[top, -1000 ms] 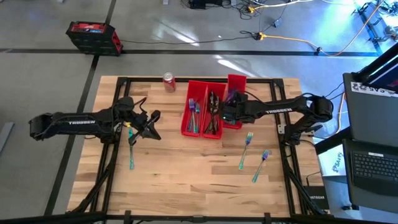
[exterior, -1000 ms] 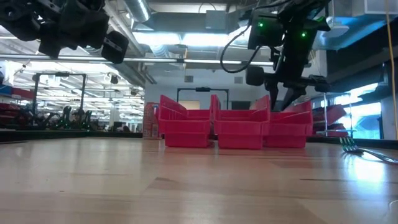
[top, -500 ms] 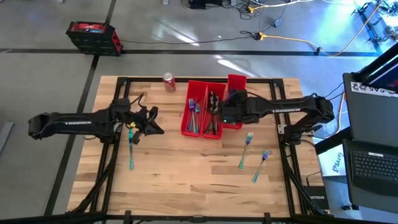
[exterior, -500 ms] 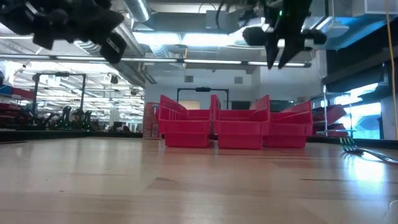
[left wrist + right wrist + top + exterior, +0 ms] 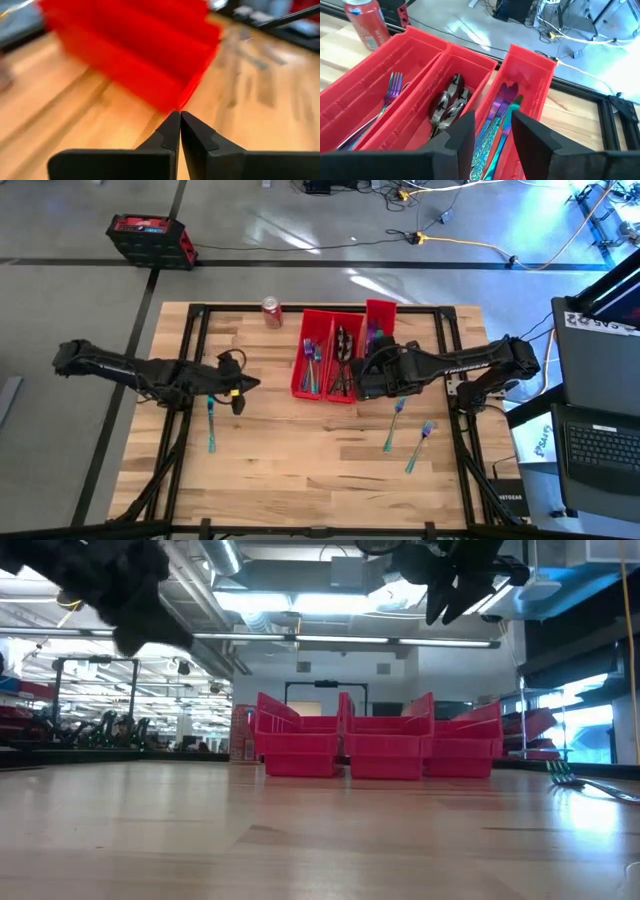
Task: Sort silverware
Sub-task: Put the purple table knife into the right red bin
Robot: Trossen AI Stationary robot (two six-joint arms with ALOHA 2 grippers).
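Three long red bins (image 5: 312, 367) stand side by side at the table's far middle. In the right wrist view the left bin holds forks (image 5: 390, 92), the middle bin dark spoons (image 5: 447, 102), and the right bin teal-purple knives (image 5: 497, 122). My right gripper (image 5: 494, 131) hangs open and empty above the near end of the right bin (image 5: 364, 370). Two forks (image 5: 396, 420) (image 5: 421, 445) lie flat on the table near the right side. A teal piece of silverware (image 5: 211, 428) lies flat at the left. My left gripper (image 5: 179, 117) is shut and empty above the table, left of the bins (image 5: 243, 386).
A red soda can (image 5: 272, 311) stands at the far edge, left of the bins. Bare wood lies in the near middle of the table (image 5: 300, 470). A black frame (image 5: 455, 395) runs along the table's sides.
My right gripper has risen from among the bins to well above them and drawn a little toward the near edge. My left arm has swung and its wrist has rolled, turning the shut gripper toward the bins. The silverware has stayed where it was.
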